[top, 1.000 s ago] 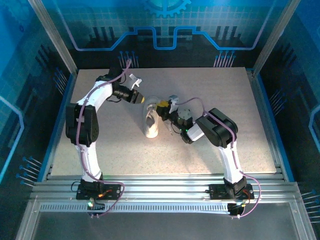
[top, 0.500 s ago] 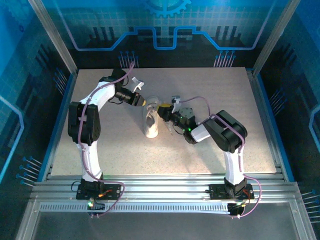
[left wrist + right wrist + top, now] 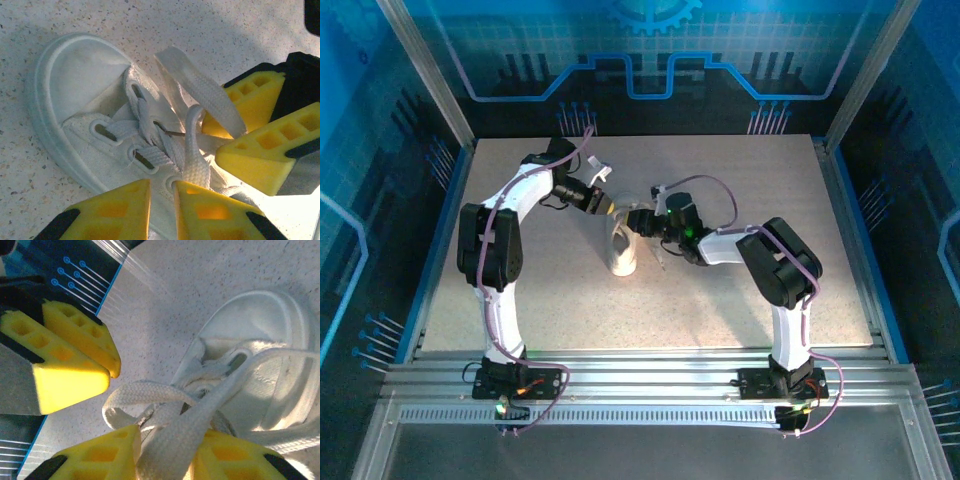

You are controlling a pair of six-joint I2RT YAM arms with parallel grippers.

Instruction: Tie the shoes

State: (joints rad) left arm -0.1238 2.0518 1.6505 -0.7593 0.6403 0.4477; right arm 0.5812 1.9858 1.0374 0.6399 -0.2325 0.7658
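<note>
Speckled counter (image 3: 520,280) holds the white sneaker (image 3: 623,250); only the right claw (image 3: 167,437) pinches a lace (image 3: 200,410), best drawn evenly.

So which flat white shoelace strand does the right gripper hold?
The straight strand, between the right gripper's yellow fingers; the arched strand drops by the left gripper.

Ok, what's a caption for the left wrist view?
Left gripper poised over the white sneaker; right gripper pinching one lace.
</note>
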